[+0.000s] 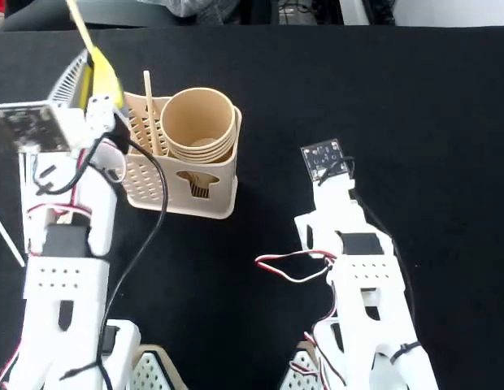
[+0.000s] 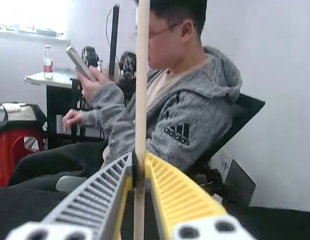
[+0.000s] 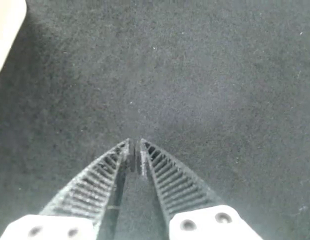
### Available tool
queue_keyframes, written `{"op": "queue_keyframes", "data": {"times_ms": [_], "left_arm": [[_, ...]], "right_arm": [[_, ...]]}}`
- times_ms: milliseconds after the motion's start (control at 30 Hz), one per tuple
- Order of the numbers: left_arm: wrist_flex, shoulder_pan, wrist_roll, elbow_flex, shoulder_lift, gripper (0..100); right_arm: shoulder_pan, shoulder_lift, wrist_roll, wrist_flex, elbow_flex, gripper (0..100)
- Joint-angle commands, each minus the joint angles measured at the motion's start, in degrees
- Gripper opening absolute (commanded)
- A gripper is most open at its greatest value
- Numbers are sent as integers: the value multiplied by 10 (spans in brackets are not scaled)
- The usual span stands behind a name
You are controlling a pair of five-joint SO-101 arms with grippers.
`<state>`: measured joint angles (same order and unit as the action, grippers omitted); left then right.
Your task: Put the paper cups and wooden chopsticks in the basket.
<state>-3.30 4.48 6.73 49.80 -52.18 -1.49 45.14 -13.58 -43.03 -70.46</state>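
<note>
High view: we see the left gripper [image 1: 88, 61] pinching a wooden chopstick [image 1: 79, 24], its long axis rising steeply out of the jaws, while the basket [image 1: 215, 191] holding the paper cups [image 1: 199, 122] stands just beside it, toward the right arm.

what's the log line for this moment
left gripper shut on chopstick | right gripper shut over table | basket holds paper cups, second chopstick
</note>
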Motion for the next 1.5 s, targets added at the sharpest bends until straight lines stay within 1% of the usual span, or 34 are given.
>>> {"op": "queue_keyframes", "data": {"times_ms": [0,67,133,233,300,400,533,600,633,700,767,833,900,1000,1100,1200,1267,1467], "left_arm": [[18,-3,5,9,17,30],[16,-3,6,15,18,32],[-17,-3,6,13,18,41],[-110,-3,12,-15,18,132],[-183,-1,41,-50,18,184],[-286,23,63,-120,22,209],[-403,58,62,-216,23,223],[-454,87,62,-255,23,223],[-483,111,63,-274,22,223],[-540,182,66,-307,23,221],[-580,262,62,-317,27,221],[-600,342,46,-313,44,223],[-600,404,-5,-307,84,224],[-588,454,-73,-307,182,225],[-548,487,-98,-320,295,225],[-530,509,-99,-385,418,225],[-550,513,-99,-455,502,225],[-651,508,-98,-705,732,220]], "right_arm": [[8,3,-5,11,2,28],[8,3,-5,11,2,28],[8,3,-5,11,2,28],[8,3,-5,11,2,28],[8,3,-5,11,2,28],[8,3,-5,11,2,28],[8,3,-5,11,2,28],[8,3,-5,10,2,28],[8,3,-5,10,2,28],[8,3,-5,9,2,28],[8,3,-5,9,2,28],[8,3,-5,9,2,28],[8,3,-5,8,2,28],[8,3,-5,8,2,28],[8,3,-5,8,2,28],[8,3,-5,8,2,28],[8,3,-5,9,2,28],[8,3,-5,10,2,28]]}}
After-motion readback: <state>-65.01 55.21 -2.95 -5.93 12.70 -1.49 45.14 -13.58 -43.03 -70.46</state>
